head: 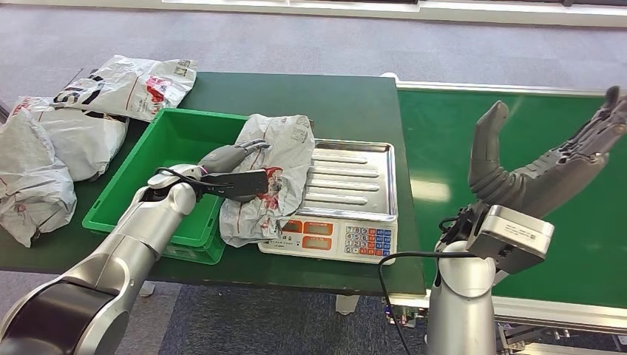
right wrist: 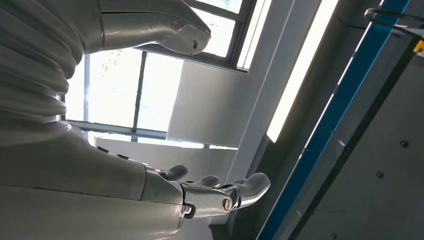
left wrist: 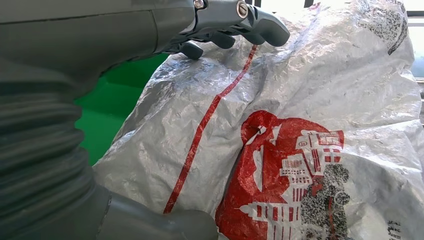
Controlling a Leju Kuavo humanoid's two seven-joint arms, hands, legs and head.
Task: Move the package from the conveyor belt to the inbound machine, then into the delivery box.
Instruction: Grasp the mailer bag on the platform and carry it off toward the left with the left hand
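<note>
A crinkled silver package (head: 285, 159) with red print leans across the right wall of the green delivery box (head: 174, 129) and the left edge of the scale's steel tray (head: 355, 177). My left hand (head: 229, 174) grips the package's left side, fingers and thumb both on top. In the left wrist view the fingers (left wrist: 240, 20) curl over the package (left wrist: 300, 125), with the green box (left wrist: 115, 100) behind. My right hand (head: 547, 166) is raised above the green conveyor belt (head: 444, 133), fingers spread and holding nothing; the right wrist view shows this right hand (right wrist: 150, 185) against windows.
Three more silver packages lie on the dark green table at the left: one at the back (head: 126, 85), one beside the box (head: 81, 137), one at the edge (head: 29, 177). The scale's display and keypad (head: 333, 237) face me. A black cable (head: 392, 274) hangs by the table's front.
</note>
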